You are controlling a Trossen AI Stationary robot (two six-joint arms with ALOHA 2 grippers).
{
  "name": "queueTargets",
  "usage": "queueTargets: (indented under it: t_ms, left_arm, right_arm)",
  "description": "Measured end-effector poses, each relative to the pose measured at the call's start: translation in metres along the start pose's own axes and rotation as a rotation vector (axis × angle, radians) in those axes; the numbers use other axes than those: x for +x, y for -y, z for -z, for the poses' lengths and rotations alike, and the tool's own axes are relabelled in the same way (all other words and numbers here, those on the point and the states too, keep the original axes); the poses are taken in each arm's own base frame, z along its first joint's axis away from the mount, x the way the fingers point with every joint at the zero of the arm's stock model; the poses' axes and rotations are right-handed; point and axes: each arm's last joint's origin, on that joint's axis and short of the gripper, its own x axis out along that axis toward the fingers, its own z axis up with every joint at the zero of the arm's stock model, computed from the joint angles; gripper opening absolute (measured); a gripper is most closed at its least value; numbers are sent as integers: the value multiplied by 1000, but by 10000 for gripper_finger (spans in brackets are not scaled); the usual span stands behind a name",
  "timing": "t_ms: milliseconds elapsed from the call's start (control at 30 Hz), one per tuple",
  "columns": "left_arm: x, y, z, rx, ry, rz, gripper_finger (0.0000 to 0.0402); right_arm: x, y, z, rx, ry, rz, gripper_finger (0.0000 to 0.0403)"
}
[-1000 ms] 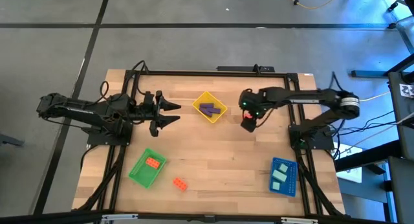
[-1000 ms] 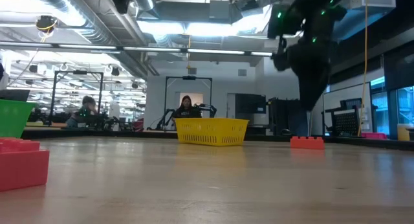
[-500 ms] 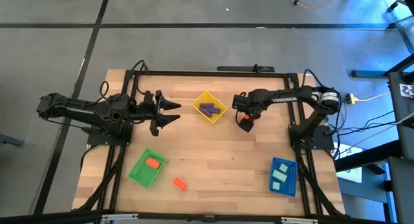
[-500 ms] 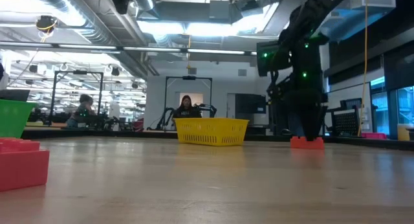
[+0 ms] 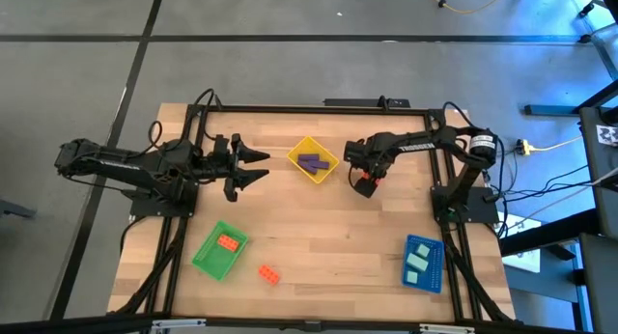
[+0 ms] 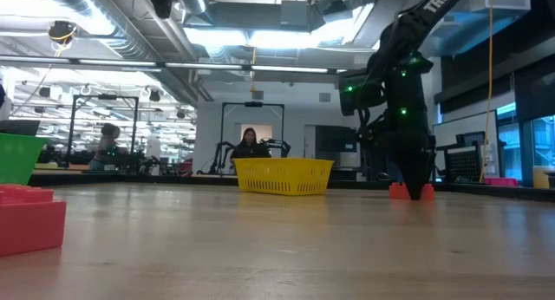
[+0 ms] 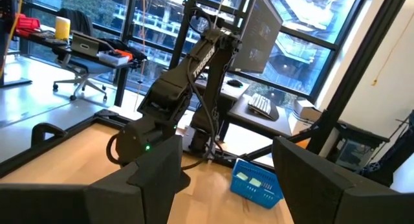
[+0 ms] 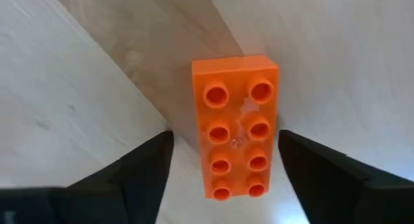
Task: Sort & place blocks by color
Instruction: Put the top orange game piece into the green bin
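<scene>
On the wooden table (image 5: 319, 228), my right gripper (image 8: 223, 160) has dropped, fingers wide, straddling the orange block (image 8: 235, 125), readying a grasp

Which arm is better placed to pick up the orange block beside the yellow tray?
The right. The right gripper is directly over the orange block, open fingers on both sides. The left gripper hovers beyond the yellow tray.
</scene>
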Motion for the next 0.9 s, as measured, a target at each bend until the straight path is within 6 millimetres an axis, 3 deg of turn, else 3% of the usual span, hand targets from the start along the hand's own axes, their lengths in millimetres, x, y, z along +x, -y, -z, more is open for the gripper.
queueTargets:
  t_ms: [267, 500, 600, 767, 900]
  left_arm:
    - [0, 0, 0, 3, 0, 1, 231]
    - [0, 0, 0, 3, 0, 0, 231]
    - [0, 0, 0, 2, 0, 1, 231]
    - [-3, 0, -3, -1, 13, 5, 231]
    - [-4, 1, -5, -2, 24, 3, 231]
  right_arm:
    - [1, 4, 0, 14, -16, -24, 148]
    - [-4, 6, 6, -19, -32, 1, 144]
    - [-20, 2, 18, -48, 6, 18, 144]
    - [-33, -3, 66, -25, 139, -33, 144]
    - [-32, -10, 108, 74, 273, -202, 144]
